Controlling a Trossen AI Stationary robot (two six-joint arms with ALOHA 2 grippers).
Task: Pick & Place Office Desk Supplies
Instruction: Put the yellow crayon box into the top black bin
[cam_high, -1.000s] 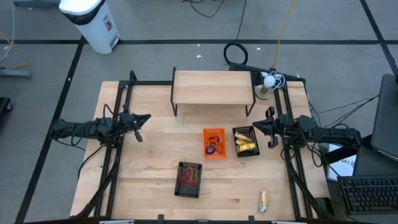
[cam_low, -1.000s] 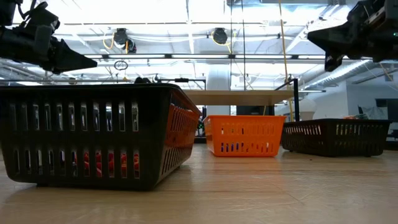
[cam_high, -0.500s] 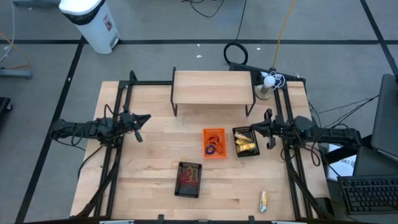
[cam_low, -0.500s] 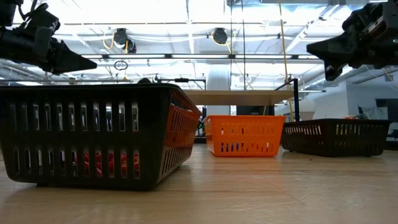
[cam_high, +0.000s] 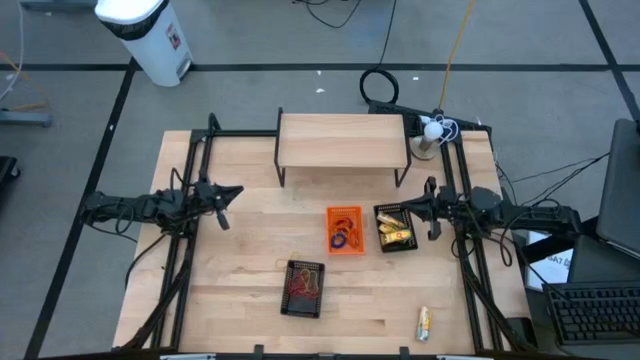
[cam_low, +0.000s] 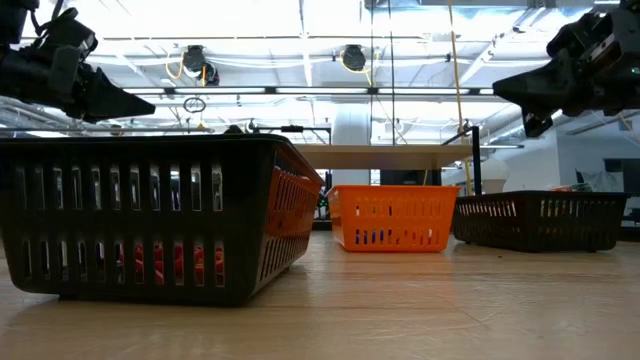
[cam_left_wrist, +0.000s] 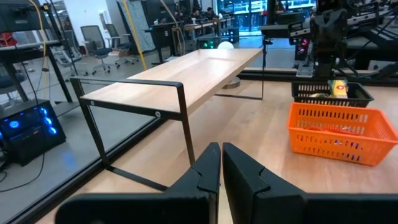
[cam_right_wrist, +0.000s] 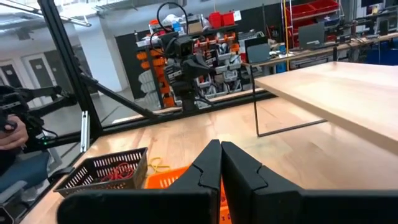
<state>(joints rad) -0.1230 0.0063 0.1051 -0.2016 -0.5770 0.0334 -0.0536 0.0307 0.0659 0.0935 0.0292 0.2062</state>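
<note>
Three small baskets stand on the wooden table. A black basket (cam_high: 304, 288) near the front holds red and brown rubber bands. An orange basket (cam_high: 344, 230) holds small purple and blue rings. A black basket (cam_high: 395, 228) beside it holds yellow packets. One yellow packet (cam_high: 423, 322) lies flat on the table near the front right corner. My left gripper (cam_high: 236, 190) hovers shut above the table's left part, far from the baskets. My right gripper (cam_high: 404, 208) hovers shut over the right edge of the yellow-packet basket, above it (cam_low: 505, 90).
A low wooden shelf (cam_high: 343, 140) on black legs stands at the table's far edge. Black frame rails run along both sides (cam_high: 190, 250) (cam_high: 465, 260). A person's hand (cam_right_wrist: 12, 127) shows beyond the table. Bare wood lies between the left gripper and the baskets.
My right gripper has moved slightly down, still above the right edge of the yellow-packet basket. It has stayed shut. The left arm and the baskets have kept still.
</note>
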